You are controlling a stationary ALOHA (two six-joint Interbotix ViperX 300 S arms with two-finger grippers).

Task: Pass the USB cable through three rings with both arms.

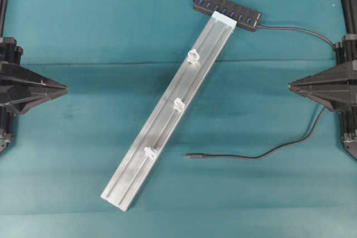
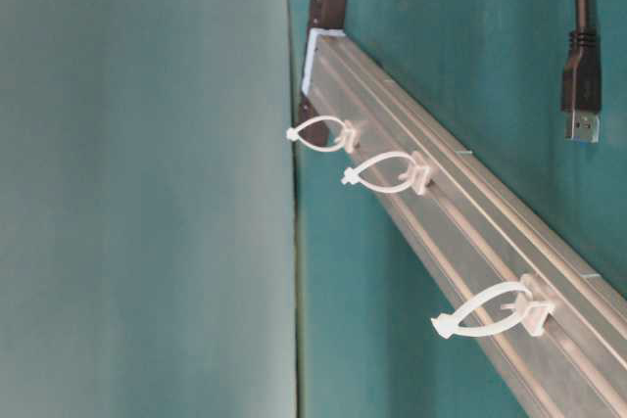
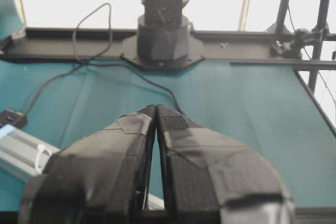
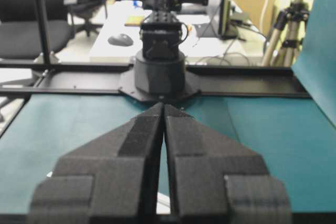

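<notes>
Three rings: all empty so far. The rings (image 1: 193, 56) (image 1: 179, 104) (image 1: 149, 152) sit spaced along the rail (image 1: 167, 121), which runs from about 7 o'clock up to 1 o'clock in the overhead view.
Cable: the cable (image 1: 268, 151) lies loose on the desk (image 1: 83, 37). Its plug (image 1: 193, 155) rests at roughly 5 o'clock from the middle ring, well apart from the rail, tip pointing toward 9 o'clock.
Hub: the hub (image 1: 227, 10) sits at the rail's 1 o'clock end, and a cord leaves it toward the right arm.
Left pincer: closed and empty (image 1: 62, 88), parked at 9 o'clock, well away from everything.
Right pincer: closed too, nothing in it (image 1: 292, 86), parked at 3 o'clock.
Step in hand: my read is nothing has started, so first job is grabbing the plug end.
How I'd do it: right pincer is the nearer one. Open it, come down at 6 o'clock of the cord just behind the plug, and pinch so a short stub sticks out in front.
Aim: line the stub up with the rail's axis before poking the nearest ring, since the loops stand up off the rail and look floppy.
Handoff: left pincer should wait past the ring to catch the tip.
Risk: grip too far back and the tip will droop and miss.
</notes>
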